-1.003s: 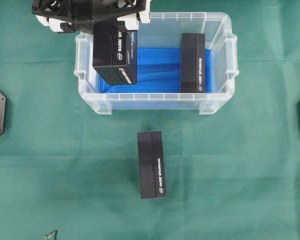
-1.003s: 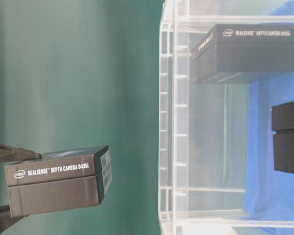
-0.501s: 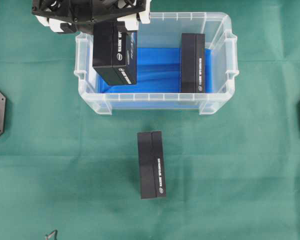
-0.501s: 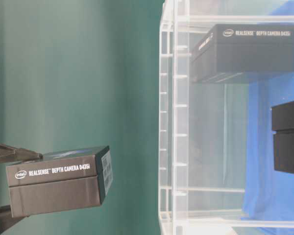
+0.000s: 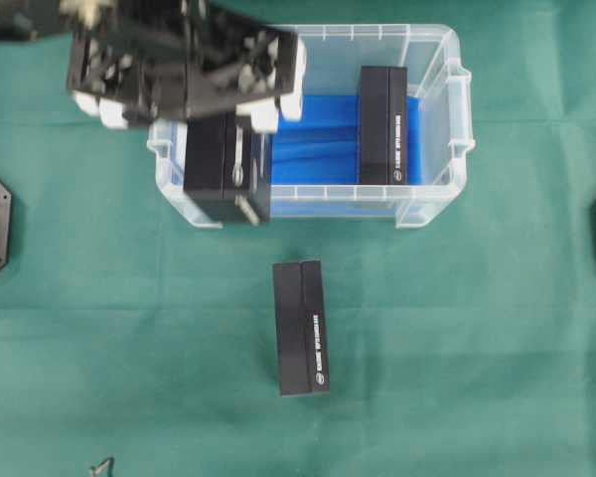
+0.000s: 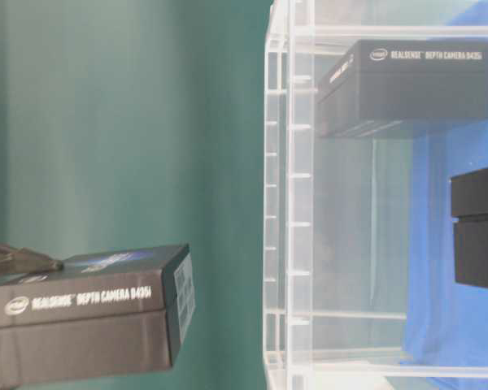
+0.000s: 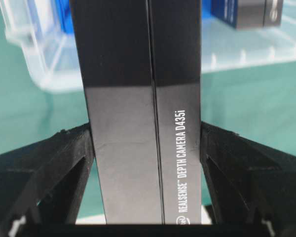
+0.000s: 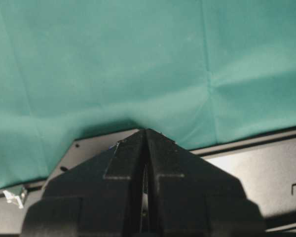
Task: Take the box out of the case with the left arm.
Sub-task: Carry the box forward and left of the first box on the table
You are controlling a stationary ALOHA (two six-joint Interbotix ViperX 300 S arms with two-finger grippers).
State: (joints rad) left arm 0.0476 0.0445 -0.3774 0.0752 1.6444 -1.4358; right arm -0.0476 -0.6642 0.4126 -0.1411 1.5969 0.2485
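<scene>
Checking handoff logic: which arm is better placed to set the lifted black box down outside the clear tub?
Left. Its tool is clamped on the black cardboard box, raised over the clear plastic tub's front wall. The right tool is shut, empty, over bare green cloth.

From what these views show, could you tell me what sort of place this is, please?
Probably a robotics lab bench: a green cloth covers the table, identical depth-camera boxes serve as props, and the left gripper lifts one box over the case.

Overhead looks straight down on the clear plastic tub (image 5: 417,119); the sideways table-level view sits close beside its wall (image 6: 289,203), sharing it.
</scene>
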